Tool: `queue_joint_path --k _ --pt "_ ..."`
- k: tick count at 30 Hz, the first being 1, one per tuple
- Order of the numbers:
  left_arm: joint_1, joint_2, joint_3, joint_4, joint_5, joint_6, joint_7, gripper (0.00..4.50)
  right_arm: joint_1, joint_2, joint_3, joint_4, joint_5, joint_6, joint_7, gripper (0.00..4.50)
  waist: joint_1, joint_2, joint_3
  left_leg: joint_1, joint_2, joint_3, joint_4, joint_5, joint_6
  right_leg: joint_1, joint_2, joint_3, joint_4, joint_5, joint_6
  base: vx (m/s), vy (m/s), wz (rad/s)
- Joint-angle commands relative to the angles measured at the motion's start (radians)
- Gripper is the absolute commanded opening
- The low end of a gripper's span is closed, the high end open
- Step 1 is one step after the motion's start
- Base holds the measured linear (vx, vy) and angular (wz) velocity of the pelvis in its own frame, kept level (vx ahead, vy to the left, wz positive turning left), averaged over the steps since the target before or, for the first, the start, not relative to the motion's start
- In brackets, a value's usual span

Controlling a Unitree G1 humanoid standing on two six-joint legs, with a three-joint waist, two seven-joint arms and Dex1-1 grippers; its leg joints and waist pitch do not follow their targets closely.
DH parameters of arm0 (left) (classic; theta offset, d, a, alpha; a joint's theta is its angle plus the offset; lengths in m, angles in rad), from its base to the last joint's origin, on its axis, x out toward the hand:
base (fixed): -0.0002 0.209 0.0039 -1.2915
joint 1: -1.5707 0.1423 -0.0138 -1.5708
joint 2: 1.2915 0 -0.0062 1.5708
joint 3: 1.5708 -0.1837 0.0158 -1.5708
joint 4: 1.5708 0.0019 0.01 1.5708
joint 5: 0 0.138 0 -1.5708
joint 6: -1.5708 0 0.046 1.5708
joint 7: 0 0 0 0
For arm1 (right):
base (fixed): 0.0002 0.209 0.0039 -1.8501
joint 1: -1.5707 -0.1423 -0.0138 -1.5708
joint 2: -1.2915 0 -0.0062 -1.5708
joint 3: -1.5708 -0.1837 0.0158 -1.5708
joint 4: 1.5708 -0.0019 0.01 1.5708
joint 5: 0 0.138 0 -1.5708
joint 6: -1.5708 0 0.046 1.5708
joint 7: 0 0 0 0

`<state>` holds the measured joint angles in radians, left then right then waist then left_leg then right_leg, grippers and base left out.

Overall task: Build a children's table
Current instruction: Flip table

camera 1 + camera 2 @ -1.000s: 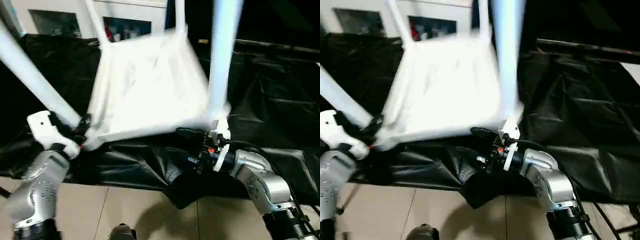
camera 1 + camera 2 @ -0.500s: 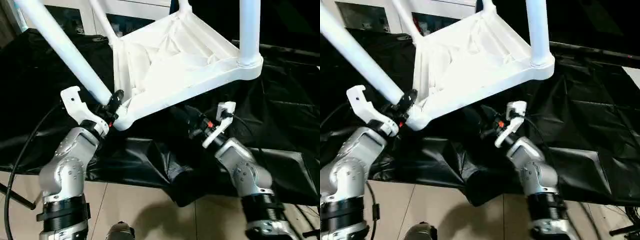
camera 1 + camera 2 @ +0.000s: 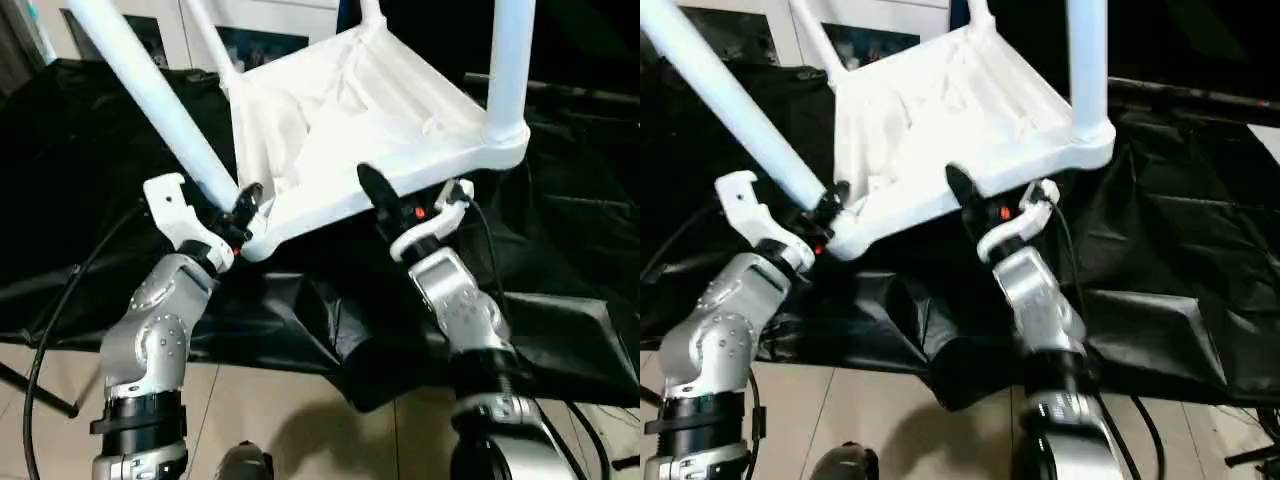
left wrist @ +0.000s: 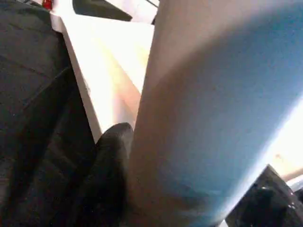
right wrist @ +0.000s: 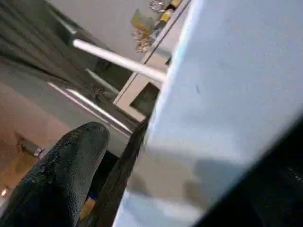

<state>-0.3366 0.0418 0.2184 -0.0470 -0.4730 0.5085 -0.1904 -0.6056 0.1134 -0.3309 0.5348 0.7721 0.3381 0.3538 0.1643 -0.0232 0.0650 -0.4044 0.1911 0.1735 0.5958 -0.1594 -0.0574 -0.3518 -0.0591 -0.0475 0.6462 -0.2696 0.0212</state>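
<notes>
The children's table is upside down and tilted, its ribbed tabletop (image 3: 340,110) lifted over the black cover, with white legs (image 3: 508,60) pointing up. My left gripper (image 3: 240,205) is shut on the near left leg (image 3: 150,90) just above its corner socket. In the left wrist view that leg (image 4: 208,109) fills the gap between the black fingers (image 4: 111,156). My right gripper (image 3: 385,205) stands open at the tabletop's front rim, one finger (image 5: 66,175) above the rim; the other is hidden below it.
A crumpled black cover (image 3: 560,230) drapes the work surface and hangs over its front edge. Tiled floor (image 3: 280,420) lies in front of it. A white cabinet (image 3: 260,45) stands behind the table.
The tabletop has tipped up and swung, its right corner rising. My right gripper has come up from under the front edge to the rim. My left arm rose with the leg.
</notes>
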Motion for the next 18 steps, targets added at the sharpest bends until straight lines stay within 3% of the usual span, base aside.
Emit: queue_joint_path --k 1,4,5,6,7,8,9,10,11,14,15,18 --pt "-0.001 -0.037 -0.024 -0.051 -0.063 -0.025 -0.055 2.29 -0.028 -0.005 -0.037 0.049 0.016 -0.016 -0.044 4.5 -0.008 0.016 -0.089 0.037 0.04 -0.017 -0.062 -0.043 -0.053 0.028 -0.076 0.036 -0.048 0.327 -0.143 0.0 0.0 0.0" --pt "0.014 -0.043 -0.031 -0.066 -0.064 -0.023 -0.057 2.29 -0.056 -0.003 -0.062 0.076 0.043 -0.017 -0.053 4.5 -0.006 0.006 -0.09 0.034 0.04 -0.014 -0.059 -0.017 -0.026 0.03 -0.077 0.037 -0.044 0.351 -0.141 0.0 0.0 0.0" --pt "0.026 -0.045 -0.039 -0.073 -0.063 -0.026 -0.058 2.29 -0.083 -0.002 -0.092 0.103 0.064 -0.018 -0.056 4.5 -0.009 -0.018 -0.088 0.032 0.04 -0.01 -0.058 -0.006 -0.008 0.032 -0.074 0.037 -0.045 0.355 -0.14 0.0 0.0 0.0" --pt "0.036 -0.045 -0.044 -0.077 -0.058 -0.03 -0.057 2.29 -0.099 -0.004 -0.107 0.123 0.074 -0.02 -0.056 4.5 -0.008 -0.012 -0.09 0.027 0.038 -0.012 -0.057 0.002 -0.002 0.035 -0.078 0.037 -0.039 0.356 -0.147 0.0 0.0 0.0" --pt "0.039 -0.044 -0.047 -0.079 -0.057 -0.031 -0.057 2.29 -0.104 -0.005 -0.112 0.129 0.077 -0.02 -0.056 4.5 -0.005 -0.015 -0.092 0.028 0.039 -0.01 -0.053 0.024 0.018 0.031 -0.077 0.036 -0.038 0.358 -0.148 0.0 0.0 0.0" --pt "0.044 -0.044 -0.048 -0.082 -0.055 -0.032 -0.057 2.29 -0.109 -0.006 -0.116 0.137 0.079 -0.022 -0.057 4.5 -0.005 -0.011 -0.093 0.027 0.039 -0.011 -0.051 0.04 0.026 0.029 -0.076 0.036 -0.037 0.367 -0.147 0.0 0.0 0.0" --pt "0.06 -0.044 -0.053 -0.095 -0.052 -0.035 -0.055 2.29 -0.127 -0.009 -0.131 0.162 0.091 -0.027 -0.055 4.32 -0.009 -0.021 -0.094 0.025 0.039 -0.009 -0.048 0.065 0.047 0.024 -0.072 0.033 -0.032 0.387 -0.154 0.0 0.0 0.0" --pt "0.06 -0.044 -0.053 -0.095 -0.052 -0.035 -0.055 2.29 -0.127 -0.009 -0.131 0.162 0.091 -0.027 -0.055 4.22 -0.009 -0.018 -0.092 0.024 0.039 -0.008 -0.049 0.061 0.051 0.023 -0.073 0.033 -0.035 0.375 -0.155 0.0 0.0 0.0" --pt "0.078 -0.047 -0.051 -0.115 -0.056 -0.033 -0.057 2.29 -0.151 -0.016 -0.14 0.198 0.094 -0.02 -0.046 4.14 -0.013 -0.032 -0.09 0.024 0.04 -0.006 -0.049 0.051 0.057 0.023 -0.073 0.034 -0.038 0.355 -0.155 0.0 0.0 0.0" --pt "0.086 -0.047 -0.052 -0.123 -0.058 -0.032 -0.06 2.29 -0.161 -0.021 -0.141 0.216 0.09 -0.011 -0.037 3.83 -0.021 -0.025 -0.088 0.024 0.042 -0.007 -0.053 0.031 0.052 0.021 -0.075 0.033 -0.041 0.302 -0.163 0.0 0.0 0.0" --pt "0.096 -0.046 -0.056 -0.128 -0.055 -0.033 -0.063 2.29 -0.167 -0.025 -0.138 0.229 0.082 -0.004 -0.031 3.76 -0.024 -0.033 -0.087 0.024 0.042 -0.006 -0.053 0.027 0.05 0.022 -0.076 0.033 -0.041 0.291 -0.163 0.0 0.0 0.0" --pt "0.108 -0.043 -0.054 -0.129 -0.053 -0.034 -0.063 2.29 -0.17 -0.024 -0.144 0.245 0.079 -0.002 -0.037 3.52 -0.026 -0.034 -0.085 0.026 0.044 -0.005 -0.056 0.009 0.041 0.019 -0.076 0.035 -0.045 0.265 -0.161 0.0 0.0 0.0"
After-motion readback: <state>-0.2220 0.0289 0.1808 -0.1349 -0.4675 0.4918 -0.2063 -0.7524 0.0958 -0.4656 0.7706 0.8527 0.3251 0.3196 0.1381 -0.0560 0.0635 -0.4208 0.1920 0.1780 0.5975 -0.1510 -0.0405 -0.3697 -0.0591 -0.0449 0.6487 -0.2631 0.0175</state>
